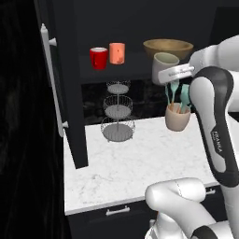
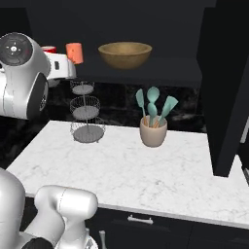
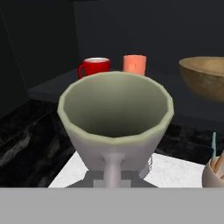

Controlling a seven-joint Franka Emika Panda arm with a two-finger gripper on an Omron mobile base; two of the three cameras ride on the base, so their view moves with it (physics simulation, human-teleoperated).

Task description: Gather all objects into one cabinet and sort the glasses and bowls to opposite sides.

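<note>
Because the task wants every cup and the bowl inside one cabinet, the two-finger gripper (image 3: 113, 175) is pinched on the handle of the dull grey-beige, slightly larger cup (image 1: 164, 66) and carries it upright in the air, just in front of the dark shelf (image 1: 135, 70) of the black upper wall cabinet, whose tall door (image 1: 60, 84) with its long pale bar handle (image 1: 52, 84) stands swung open. On that shelf the bright red cup (image 1: 98, 58) and the salmon-orange cup (image 1: 116, 53) stand just beside each other towards the door side, while the wide brown wooden bowl (image 1: 168, 48) sits well apart from them at the other end. My judgement is that the carried cup belongs with the two cups, which keeps glasses and bowl on opposite sides.

In the left base view, the white arm rises from the lower right, its forearm (image 1: 214, 126) steeply upright, the wrist bent forward so the hand reaches level towards the shelf. Below it on the marble counter (image 1: 140, 163) stand a beige pot of teal utensils (image 1: 178, 112) and a three-tier wire rack (image 1: 117, 112).
</note>
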